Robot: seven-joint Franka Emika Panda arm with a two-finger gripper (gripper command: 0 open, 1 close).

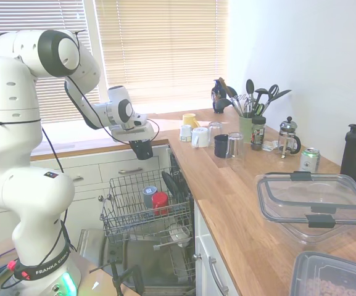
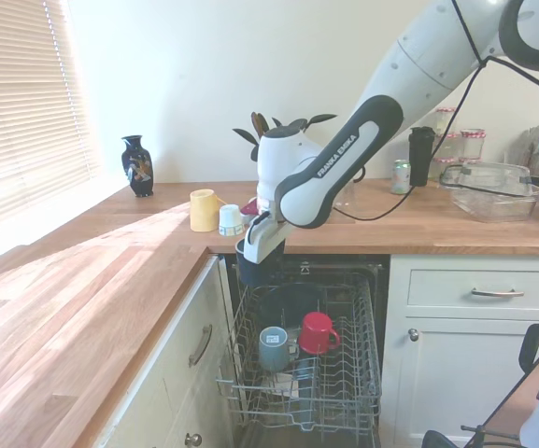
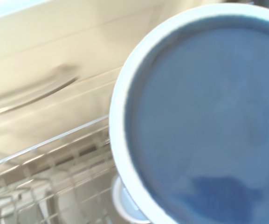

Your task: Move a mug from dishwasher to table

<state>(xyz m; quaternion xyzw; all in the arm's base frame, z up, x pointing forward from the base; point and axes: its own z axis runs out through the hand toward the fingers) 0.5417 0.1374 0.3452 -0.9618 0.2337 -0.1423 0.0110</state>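
The dark navy mug (image 1: 143,150) hangs above the back left of the dishwasher's wire rack (image 1: 117,216), held upside down by my gripper (image 1: 141,144), which is shut on its handle. From the other side the mug (image 2: 252,268) sits just below the countertop edge, under the gripper (image 2: 250,250). The wrist view is filled by the mug's blue underside, with rack wires beneath. The rack (image 2: 362,373) is pulled out. The wooden table (image 1: 227,185) runs along the right; in the second exterior view the table (image 2: 63,299) lies to the left.
A red mug (image 1: 160,200) and a grey-blue mug (image 1: 149,195) stand in the rack. On the counter are a yellow cup (image 1: 190,119), white cups (image 1: 199,137), a dark mug (image 1: 221,145), a utensil pot (image 1: 247,126), a French press (image 1: 288,137) and plastic containers (image 1: 313,200).
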